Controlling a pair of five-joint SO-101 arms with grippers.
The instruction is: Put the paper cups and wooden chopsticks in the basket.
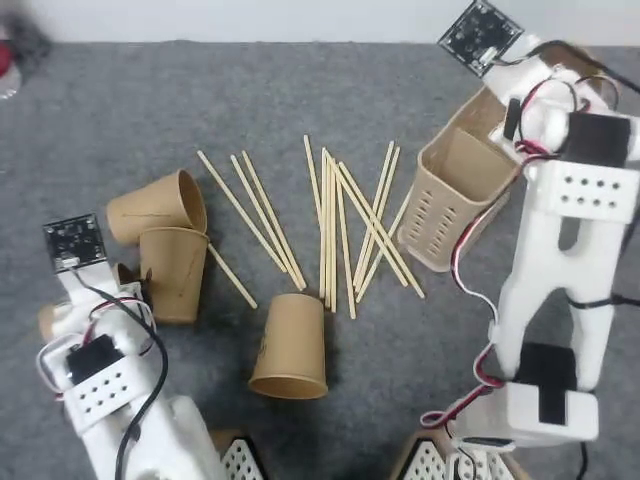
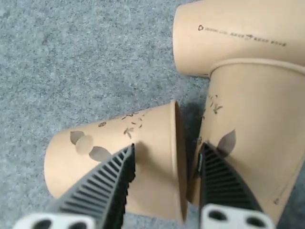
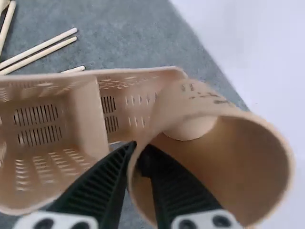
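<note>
Tan paper cups (image 2: pixel 157 129) with grey leaf prints, pale wooden chopsticks (image 1: pixel 333 225), beige slotted basket (image 1: pixel 445 215), grey mat (image 1: pixel 150 110).

Grey mat (image 1: pixel 120 110), blurred red object (image 1: pixel 6 58) at edge.

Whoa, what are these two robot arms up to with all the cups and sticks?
They are tidying up. The right hand pinches a paper cup by its rim right beside the basket. The left hand is open over the rim of a cup lying on its side. The wooden chopsticks lie scattered on the mat.
</note>
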